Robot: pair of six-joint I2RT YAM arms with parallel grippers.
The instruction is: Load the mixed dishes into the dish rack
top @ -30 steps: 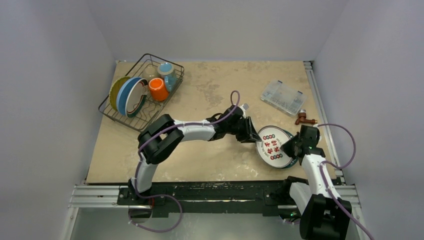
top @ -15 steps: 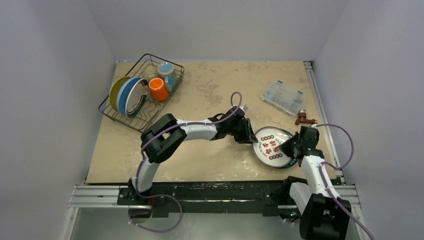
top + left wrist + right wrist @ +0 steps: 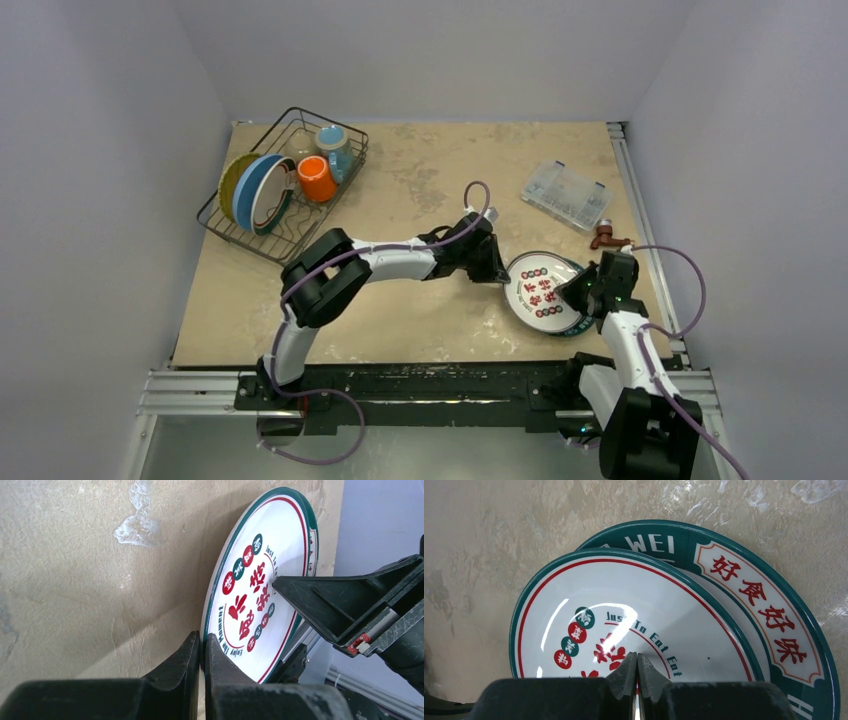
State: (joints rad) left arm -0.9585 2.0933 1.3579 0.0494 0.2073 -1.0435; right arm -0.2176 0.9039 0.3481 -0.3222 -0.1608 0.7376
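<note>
A: One grip, one item: round white plate with red dots and a teal rim (image 3: 540, 290), held on a tilt at the right of the beige table (image 3: 420, 180), over a second, teal-bordered plate (image 3: 774, 615) that lies flat. State of hands?

B: Left gripper (image 3: 202, 642): jaws pinched on the near rim of the red-dotted plate. Right gripper (image 3: 637, 662): jaws closed on nothing, tips at the plate's printed face.

A: Destination?

B: Black wire dish rack (image 3: 300, 222), far left corner, well apart from the held plate. It holds standing plates (image 3: 255, 192) and cups.

A: Handling note?

B: Not a handover. The right should back off only once the left's pinch is firm, since a thin rim grip can pivot. Then the left carries the plate on edge and slots it beside the standing plates, clear of the orange cup (image 3: 317, 178).
</note>
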